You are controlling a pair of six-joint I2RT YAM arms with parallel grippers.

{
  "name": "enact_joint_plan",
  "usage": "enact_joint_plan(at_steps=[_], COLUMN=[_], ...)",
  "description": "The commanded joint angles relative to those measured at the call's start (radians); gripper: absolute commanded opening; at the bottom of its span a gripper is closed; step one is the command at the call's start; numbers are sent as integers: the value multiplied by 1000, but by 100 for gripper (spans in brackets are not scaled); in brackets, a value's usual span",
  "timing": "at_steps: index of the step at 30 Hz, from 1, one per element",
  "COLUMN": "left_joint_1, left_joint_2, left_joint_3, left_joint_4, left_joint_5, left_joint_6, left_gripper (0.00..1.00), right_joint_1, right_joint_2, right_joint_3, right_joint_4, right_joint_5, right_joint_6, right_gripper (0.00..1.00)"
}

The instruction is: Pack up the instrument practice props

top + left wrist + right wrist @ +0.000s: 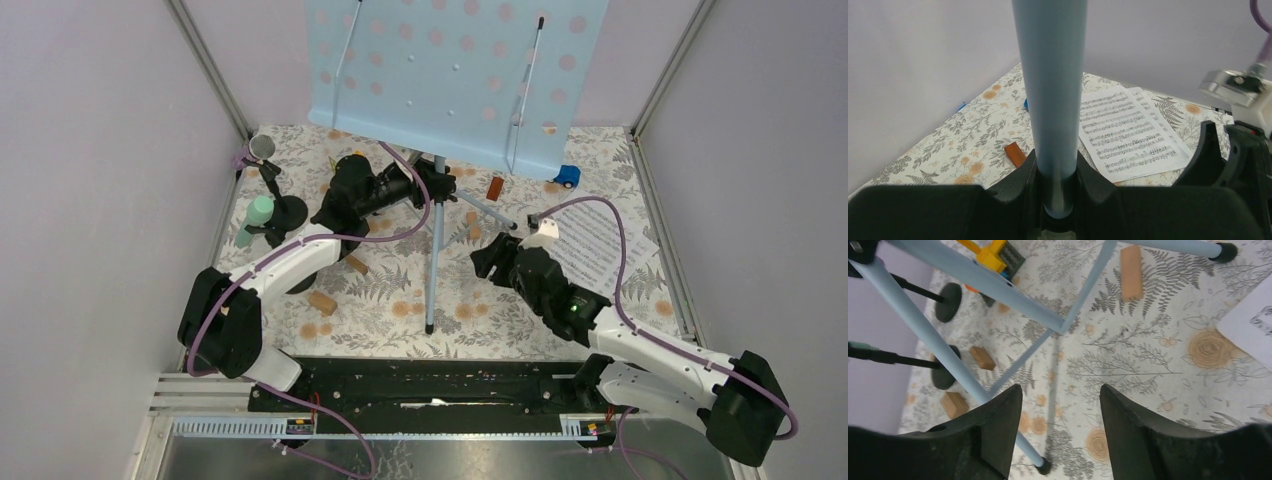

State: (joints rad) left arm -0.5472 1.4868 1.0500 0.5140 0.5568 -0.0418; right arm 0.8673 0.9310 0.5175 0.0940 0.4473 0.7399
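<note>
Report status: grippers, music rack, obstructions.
Left gripper shut on music rack pole. Right gripper open, empty, over tripod legs. Sheet music lying loose; wooden blocks scattered among the legs.

Overhead camera looks down across the table — both wrist cameras sit close, all sharing the music rack

**Robot test cell in a laboratory.** Plain lilac wall panels, set in aluminium posts, enclose my table on three sides. A floral cloth covers its top. My two arms are bolted to a black base rail at the near edge, with slotted cable trunking below it and purple cables looped along each arm. Staged props (a pale blue music rack, sheet music) stand in for a practice room.
</note>
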Motion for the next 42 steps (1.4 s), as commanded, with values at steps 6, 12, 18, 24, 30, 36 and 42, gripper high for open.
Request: enact_joint_plan(at_steps=[6, 12, 18, 24, 30, 36, 42], left_joint_1=[11, 12, 10, -1, -35, -69, -74], left_joint_2=[14, -28, -39, -17, -36, -43, -42], left_joint_3=[7, -16, -29, -11, -20, -23, -30], left_joint_4=[-96, -81, -66, -111, -124, -150, -146], left_joint_5=[43, -24, -14, -18, -59, -103, -113], left_joint_6=[-13, -14, -26, 3, 33, 72, 71], left_gripper=[1, 0, 0, 0, 0, 0, 0], right_joint_1=[-102, -111, -121, -125, -126, -129, -133], right_joint_2=[41, 55, 56, 89, 188, 287, 325], right_joint_3=[175, 206, 200, 150, 176, 180, 172], right_joint_4=[47, 86, 146, 274, 324, 437, 489], right_joint_5=[-210, -129, -57, -26, -94, -139, -167], right_joint_6=[259, 536, 825, 1029, 1117, 1164, 1178], right_gripper=[85, 81, 73, 56, 56, 50, 44])
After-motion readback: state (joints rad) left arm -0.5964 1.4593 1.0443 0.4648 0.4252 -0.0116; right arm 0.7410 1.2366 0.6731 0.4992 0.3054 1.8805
